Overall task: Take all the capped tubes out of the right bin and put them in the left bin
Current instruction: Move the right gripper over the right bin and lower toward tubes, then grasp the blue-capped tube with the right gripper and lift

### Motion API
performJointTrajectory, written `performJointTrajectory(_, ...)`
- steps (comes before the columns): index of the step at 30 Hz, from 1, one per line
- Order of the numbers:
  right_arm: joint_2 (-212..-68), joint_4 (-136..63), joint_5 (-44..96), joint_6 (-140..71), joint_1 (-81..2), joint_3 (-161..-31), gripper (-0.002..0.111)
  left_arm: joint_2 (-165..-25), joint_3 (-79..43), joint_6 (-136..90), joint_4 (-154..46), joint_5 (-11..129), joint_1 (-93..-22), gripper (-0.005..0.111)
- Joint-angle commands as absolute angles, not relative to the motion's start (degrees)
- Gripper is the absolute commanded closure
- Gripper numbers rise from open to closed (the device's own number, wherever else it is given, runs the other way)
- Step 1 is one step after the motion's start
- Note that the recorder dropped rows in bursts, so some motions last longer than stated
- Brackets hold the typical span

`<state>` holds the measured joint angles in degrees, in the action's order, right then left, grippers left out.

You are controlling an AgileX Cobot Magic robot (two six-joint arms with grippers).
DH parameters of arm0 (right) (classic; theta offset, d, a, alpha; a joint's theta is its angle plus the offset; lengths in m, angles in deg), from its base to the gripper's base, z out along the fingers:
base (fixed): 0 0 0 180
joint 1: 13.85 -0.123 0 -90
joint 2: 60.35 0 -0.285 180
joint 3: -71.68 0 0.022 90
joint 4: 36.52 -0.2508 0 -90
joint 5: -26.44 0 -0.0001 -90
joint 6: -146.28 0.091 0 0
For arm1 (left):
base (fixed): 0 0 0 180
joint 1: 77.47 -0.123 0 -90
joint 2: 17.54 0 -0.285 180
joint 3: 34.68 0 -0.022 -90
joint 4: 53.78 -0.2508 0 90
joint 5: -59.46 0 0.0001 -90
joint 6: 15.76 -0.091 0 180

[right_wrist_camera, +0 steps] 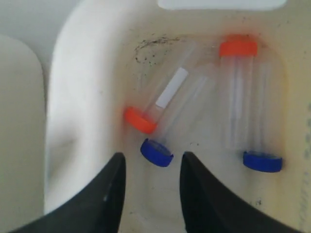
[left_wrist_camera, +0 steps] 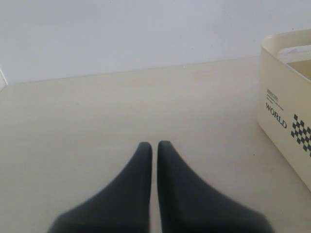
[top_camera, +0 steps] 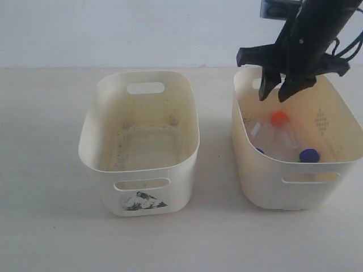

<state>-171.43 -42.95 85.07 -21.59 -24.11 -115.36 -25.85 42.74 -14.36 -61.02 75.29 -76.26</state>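
The right bin (top_camera: 255, 181) holds several capped tubes lying on its floor. An orange-red cap (top_camera: 278, 118) and two dark blue caps (top_camera: 309, 155) (top_camera: 259, 151) show in the exterior view. The right wrist view shows two orange-red caps (right_wrist_camera: 140, 120) (right_wrist_camera: 238, 47) and two blue caps (right_wrist_camera: 156, 152) (right_wrist_camera: 262, 161). My right gripper (top_camera: 273, 93) hangs open over the bin's back part, holding nothing; its fingers straddle the space just short of one blue cap (right_wrist_camera: 153, 158). The left bin (top_camera: 102, 187), with its sticker (top_camera: 142, 201), holds no tubes. My left gripper (left_wrist_camera: 154, 144) is shut and empty over bare table.
A dotted diamond mark (top_camera: 321, 120) is on the right bin's inner wall. The left wrist view shows a cream tub wall (left_wrist_camera: 286, 97) printed WORLD with a chequered mark, off to one side. Pale tabletop (top_camera: 215, 226) lies between and around the bins.
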Motion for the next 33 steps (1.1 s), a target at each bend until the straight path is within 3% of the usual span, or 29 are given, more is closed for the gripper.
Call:
performJointTrajectory(1,-175.7,-42.2,84.1,-15.3,-24.2,-115.7,0.072,-25.7,42.5,-13.7,-60.6,74.5,-76.3,0.102)
performJointTrajectory(9,-180.1,-47.4,87.3,-17.1,-24.1,-115.7,0.074,-25.7,42.5,-13.7,-60.6,74.5,-76.3,0.102)
performJointTrajectory(16,-180.1,-54.1,89.3,-20.9,-21.2,-115.7,0.097,-25.7,42.5,-13.7,-60.6,74.5,-76.3,0.102)
performJointTrajectory(19,-180.1,-54.1,91.1,-21.9,-19.7,-115.7,0.093,-25.7,42.5,-13.7,-60.6,74.5,-76.3,0.102)
performJointTrajectory(25,-180.1,-54.0,91.5,-22.2,-19.0,-115.7,0.063,-25.7,42.5,-13.7,-60.6,74.5,-76.3,0.102)
performJointTrajectory(33,-180.9,-54.0,87.9,-21.9,-19.0,-115.7,0.07,-25.7,42.5,-13.7,-60.6,74.5,-76.3,0.102)
